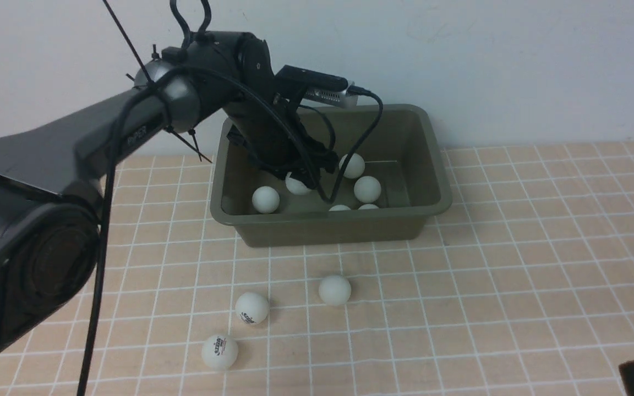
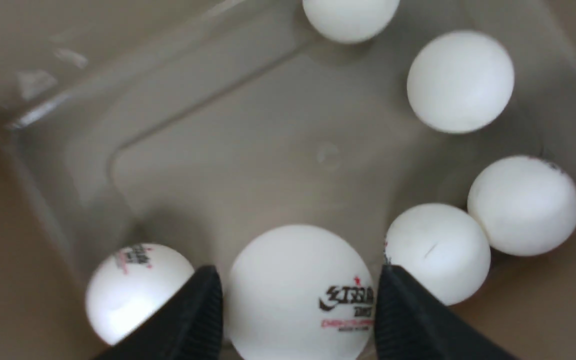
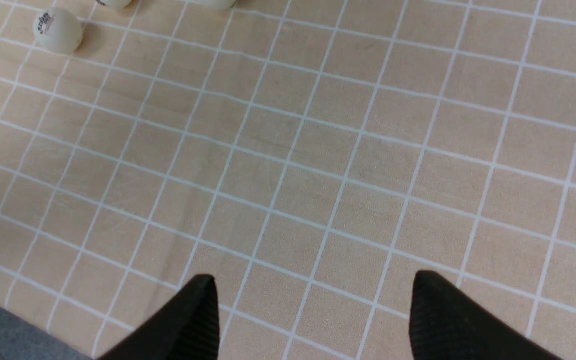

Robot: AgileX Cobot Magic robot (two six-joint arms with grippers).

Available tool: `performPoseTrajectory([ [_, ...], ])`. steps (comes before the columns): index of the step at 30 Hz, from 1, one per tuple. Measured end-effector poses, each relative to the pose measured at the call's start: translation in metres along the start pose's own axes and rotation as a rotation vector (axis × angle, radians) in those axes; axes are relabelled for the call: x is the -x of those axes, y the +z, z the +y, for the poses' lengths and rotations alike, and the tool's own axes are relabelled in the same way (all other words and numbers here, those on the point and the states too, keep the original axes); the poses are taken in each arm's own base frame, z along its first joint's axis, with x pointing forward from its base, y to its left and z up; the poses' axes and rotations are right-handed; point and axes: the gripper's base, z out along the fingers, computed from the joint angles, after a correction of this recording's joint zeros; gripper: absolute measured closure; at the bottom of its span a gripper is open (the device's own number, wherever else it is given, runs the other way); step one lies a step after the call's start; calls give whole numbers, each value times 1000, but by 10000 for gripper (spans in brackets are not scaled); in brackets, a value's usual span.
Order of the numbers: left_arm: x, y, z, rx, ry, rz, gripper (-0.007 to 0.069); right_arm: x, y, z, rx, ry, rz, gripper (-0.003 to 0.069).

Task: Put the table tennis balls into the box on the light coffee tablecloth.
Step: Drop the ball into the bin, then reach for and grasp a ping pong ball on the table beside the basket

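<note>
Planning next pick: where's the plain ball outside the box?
Front view, near centre: the plain ball lies on the cloth in front of the box, right of the nearest logo ball.

The left arm (image 1: 75, 148) is a dark grey, matte shell with white lettering (image 1: 137, 135) (it seems to read PIPER) and a rounded silver joint (image 1: 176, 93). Black cables (image 1: 99, 247) run along it, cinched by black zip ties (image 1: 124, 35). A black-and-silver camera (image 1: 317, 82) sits at the wrist. The left gripper (image 2: 299, 280) and right gripper (image 3: 313, 285) have black, finely ribbed, wedge-shaped fingers (image 3: 193, 320).
</note>
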Motion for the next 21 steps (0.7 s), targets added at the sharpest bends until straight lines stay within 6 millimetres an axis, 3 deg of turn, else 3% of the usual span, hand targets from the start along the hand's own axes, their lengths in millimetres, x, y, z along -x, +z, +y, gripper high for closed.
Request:
performPoseTrajectory([
  [3, 1, -2, 0, 4, -7, 30, 237, 0, -1, 0, 0, -2, -5, 195],
  [8, 8, -30, 0, 43, 27, 54, 230, 1, -1, 0, -4, -14, -19, 195],
  [16, 10, -136, -12, 73, 57, -37, 230, 7, -1, -3, -39, -57, -79, 195],
  [19, -1, -161, -16, 73, 57, -51, 230, 7, -1, -4, -49, -64, -87, 195],
  [21, -21, -179, -19, 71, 55, -30, 230, 8, -1, -5, -56, -68, -88, 197],
])
